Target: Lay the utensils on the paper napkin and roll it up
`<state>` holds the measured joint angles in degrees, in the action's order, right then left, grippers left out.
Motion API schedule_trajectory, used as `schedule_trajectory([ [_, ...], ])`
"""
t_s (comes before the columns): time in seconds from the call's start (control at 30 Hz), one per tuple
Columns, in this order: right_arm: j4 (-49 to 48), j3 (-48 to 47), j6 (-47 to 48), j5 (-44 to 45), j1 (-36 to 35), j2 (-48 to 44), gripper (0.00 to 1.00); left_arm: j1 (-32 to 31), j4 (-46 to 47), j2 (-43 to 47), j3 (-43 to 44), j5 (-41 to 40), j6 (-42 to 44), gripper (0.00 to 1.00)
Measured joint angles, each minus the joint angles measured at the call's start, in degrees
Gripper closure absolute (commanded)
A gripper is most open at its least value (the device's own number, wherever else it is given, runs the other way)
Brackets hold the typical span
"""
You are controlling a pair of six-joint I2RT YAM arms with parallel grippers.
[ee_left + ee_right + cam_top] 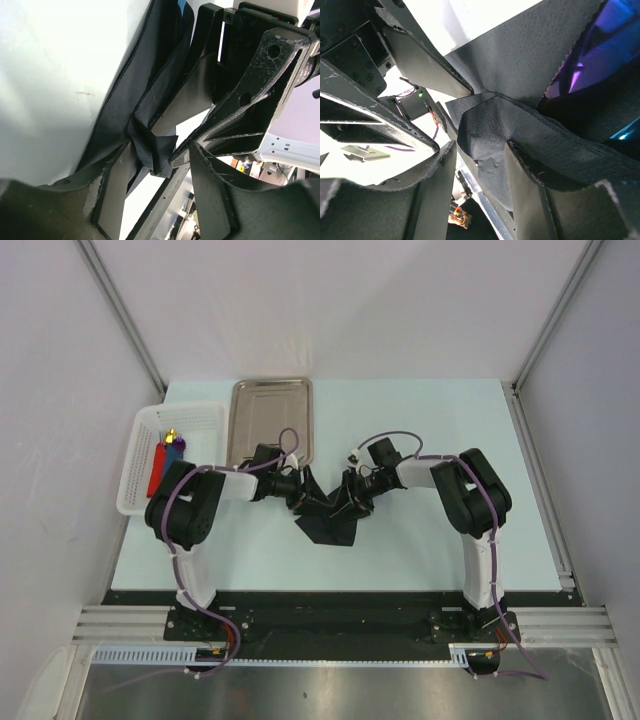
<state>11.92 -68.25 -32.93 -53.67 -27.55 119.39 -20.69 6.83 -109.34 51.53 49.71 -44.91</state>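
Note:
The black paper napkin (pixel 325 512) lies crumpled and partly lifted at the table's middle, between both grippers. My left gripper (pixel 297 487) is at its left side and my right gripper (pixel 347 492) at its right. In the left wrist view my left gripper (pixel 160 160) is open with a folded napkin (pixel 152 150) edge between the jaws. In the right wrist view my right gripper (pixel 480 150) is open, with a napkin (pixel 487 125) fold against its right finger. The purple utensil (pixel 590 55) and the blue utensil (pixel 626 135) lie in the napkin's folds. They are hidden in the top view.
A shiny steel tray (pixel 272 420) stands behind the left gripper. A white basket (pixel 150 455) at the far left holds red, blue and yellow pieces. The right arm's fingers (pixel 250 90) are close in front of the left wrist camera.

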Motion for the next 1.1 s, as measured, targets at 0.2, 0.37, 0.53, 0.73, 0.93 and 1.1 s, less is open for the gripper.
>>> schedule_trajectory([
  [0.2, -0.1, 0.1, 0.4, 0.1, 0.1, 0.0, 0.53, -0.5, -4.5, -1.0, 3.0, 0.0, 1.4, 0.50],
  [0.37, -0.7, 0.5, 0.8, 0.0, 0.2, 0.0, 0.54, -0.5, -5.5, -1.2, 3.3, 0.0, 0.8, 0.54],
  [0.53, -2.0, 1.1, 0.8, -0.5, 0.2, -0.1, 0.54, -0.2, -2.3, -1.2, 0.6, -0.2, -2.9, 0.55],
  [0.73, -4.2, 2.2, 0.7, -0.8, 0.3, -0.4, 0.53, -0.2, 0.0, -1.2, -0.3, -0.2, -6.9, 0.51],
  [0.93, -5.9, 3.2, 0.6, -0.8, 0.4, -0.9, 0.53, -0.1, 2.2, -1.2, -0.6, -0.2, -10.1, 0.47],
  [1.1, -6.7, 3.6, 0.5, -0.9, 0.4, -1.0, 0.52, -0.1, 0.0, -1.9, 0.0, -0.3, -9.9, 0.47],
])
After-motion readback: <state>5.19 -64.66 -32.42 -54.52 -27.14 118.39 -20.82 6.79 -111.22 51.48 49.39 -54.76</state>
